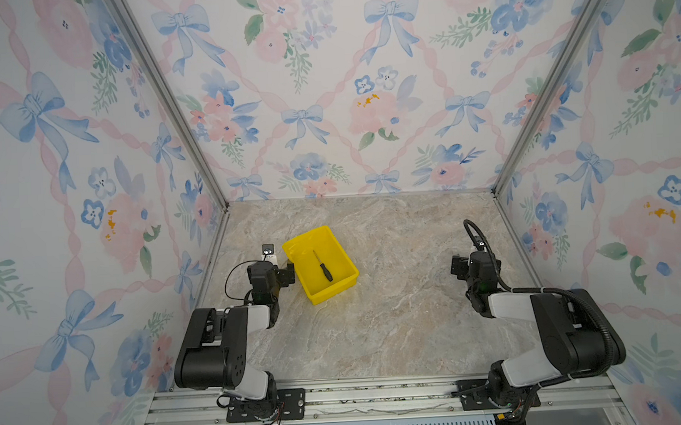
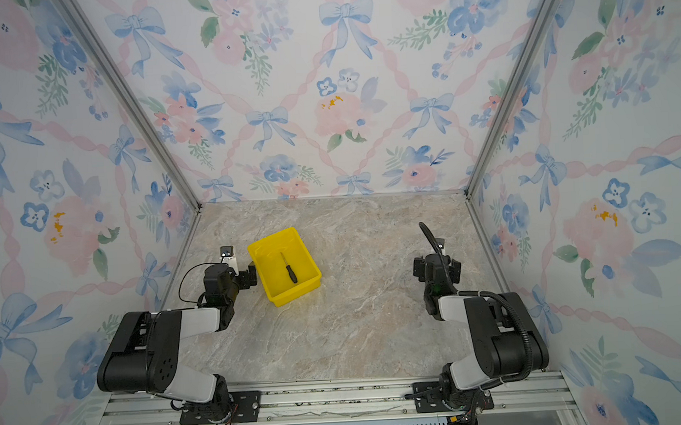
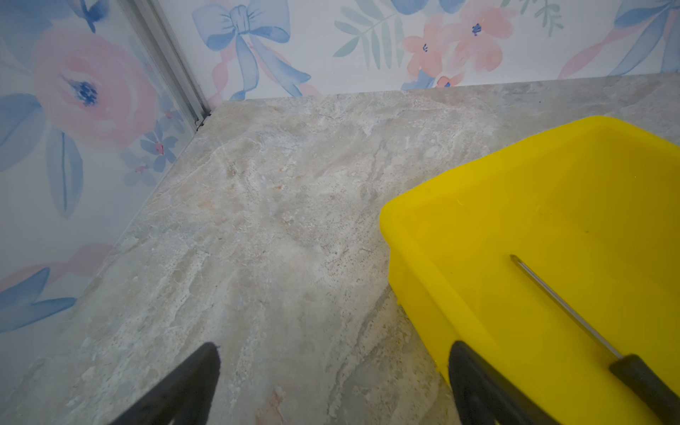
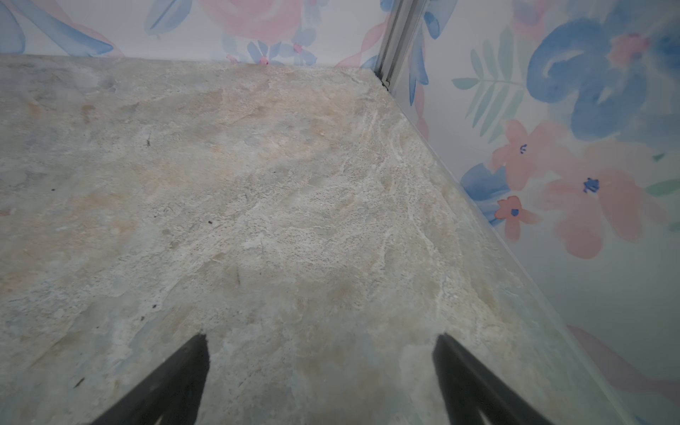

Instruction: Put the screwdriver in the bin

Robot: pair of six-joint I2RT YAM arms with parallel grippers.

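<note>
The yellow bin (image 1: 333, 290) (image 2: 295, 294) stands on the marble table, left of centre in both top views. The screwdriver (image 1: 323, 265) (image 2: 289, 273), black-handled with a thin shaft, lies flat on the bin's floor. In the left wrist view its shaft (image 3: 563, 305) runs across the bin (image 3: 478, 220). My left gripper (image 1: 274, 271) (image 3: 335, 353) is open and empty just left of the bin, with one finger against the bin's outer wall. My right gripper (image 1: 475, 261) (image 4: 320, 342) is open and empty over bare table at the right, far from the bin.
Floral walls close the table in on the left, back and right, with metal corner posts (image 1: 218, 196) (image 1: 497, 185). An aluminium rail (image 1: 380, 395) carrying both arm bases runs along the front edge.
</note>
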